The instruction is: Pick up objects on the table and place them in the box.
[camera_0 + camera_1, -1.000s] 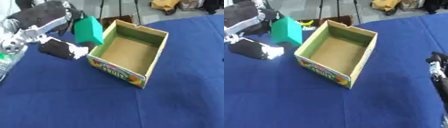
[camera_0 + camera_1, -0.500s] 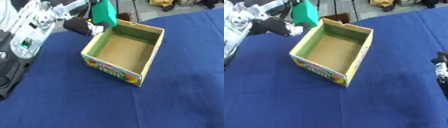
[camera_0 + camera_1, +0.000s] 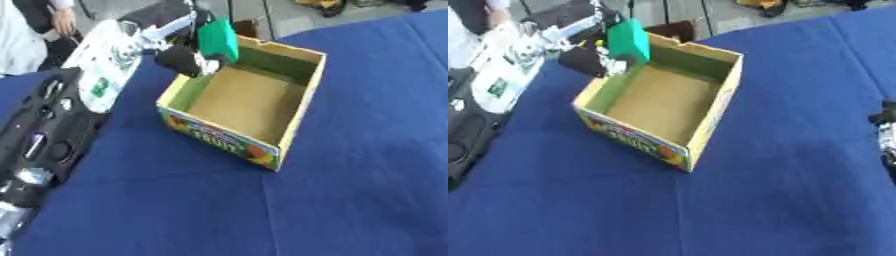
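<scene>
On the left, the robot's left hand (image 3: 179,57) has its fingers curled round a green cube (image 3: 218,39) and holds it in the air over the far-left corner of the open cardboard box with a printed fruit label (image 3: 289,115); the box floor looks bare, so I judge this first drop is not yet made and the release is what remains. Box and arm sit over a dark blue cloth-covered table (image 3: 175,200), with grey floor and clutter beyond the far edge. At the right border, the right hand (image 3: 888,137) barely shows, and I cannot tell how its fingers stand.
</scene>
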`<state>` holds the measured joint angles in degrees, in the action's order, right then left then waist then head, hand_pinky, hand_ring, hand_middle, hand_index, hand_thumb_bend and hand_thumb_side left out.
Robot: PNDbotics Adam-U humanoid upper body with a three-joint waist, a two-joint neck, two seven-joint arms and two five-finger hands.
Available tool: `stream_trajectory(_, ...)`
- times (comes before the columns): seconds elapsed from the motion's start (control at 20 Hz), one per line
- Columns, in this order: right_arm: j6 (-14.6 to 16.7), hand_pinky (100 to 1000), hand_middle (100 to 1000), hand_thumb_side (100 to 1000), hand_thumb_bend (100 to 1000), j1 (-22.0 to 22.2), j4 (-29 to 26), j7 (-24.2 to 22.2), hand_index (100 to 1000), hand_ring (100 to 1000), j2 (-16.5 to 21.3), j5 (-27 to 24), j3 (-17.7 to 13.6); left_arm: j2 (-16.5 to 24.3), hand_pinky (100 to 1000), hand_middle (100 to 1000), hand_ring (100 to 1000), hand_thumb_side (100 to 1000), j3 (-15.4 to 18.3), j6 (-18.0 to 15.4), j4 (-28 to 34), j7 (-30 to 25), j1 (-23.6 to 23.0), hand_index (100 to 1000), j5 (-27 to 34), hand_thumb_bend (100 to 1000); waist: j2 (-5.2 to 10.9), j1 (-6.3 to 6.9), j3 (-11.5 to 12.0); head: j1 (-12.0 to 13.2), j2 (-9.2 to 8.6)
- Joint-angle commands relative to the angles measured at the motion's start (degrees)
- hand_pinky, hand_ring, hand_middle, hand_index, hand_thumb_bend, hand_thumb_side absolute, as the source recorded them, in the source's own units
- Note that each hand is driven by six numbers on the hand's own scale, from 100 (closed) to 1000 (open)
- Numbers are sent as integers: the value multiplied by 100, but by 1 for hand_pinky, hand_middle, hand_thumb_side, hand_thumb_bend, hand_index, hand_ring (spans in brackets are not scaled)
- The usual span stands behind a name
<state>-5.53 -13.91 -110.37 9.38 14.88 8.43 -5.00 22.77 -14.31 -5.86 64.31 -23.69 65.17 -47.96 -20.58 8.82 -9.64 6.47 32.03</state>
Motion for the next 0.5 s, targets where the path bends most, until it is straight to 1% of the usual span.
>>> stream_trajectory(0.05,12,829,649,715,100,-71,-99,-24,824,869,66,-29,8,-149,100,414,267,525,150,-63,-348,202,171,652,-506,100,80,-41,-15,56,-116)
stream_trajectory(0.3,13,830,649,715,100,-90,-106,-31,824,869,53,-35,10,-411,100,423,276,525,209,-66,-769,563,136,652,-1368,100,44,-42,-53,85,-170)
stream_trajectory(0.5,16,830,649,715,100,-99,-108,-28,824,868,49,-37,5,-560,100,427,280,525,227,-103,-997,782,83,653,-1794,100,32,-51,-78,92,-174)
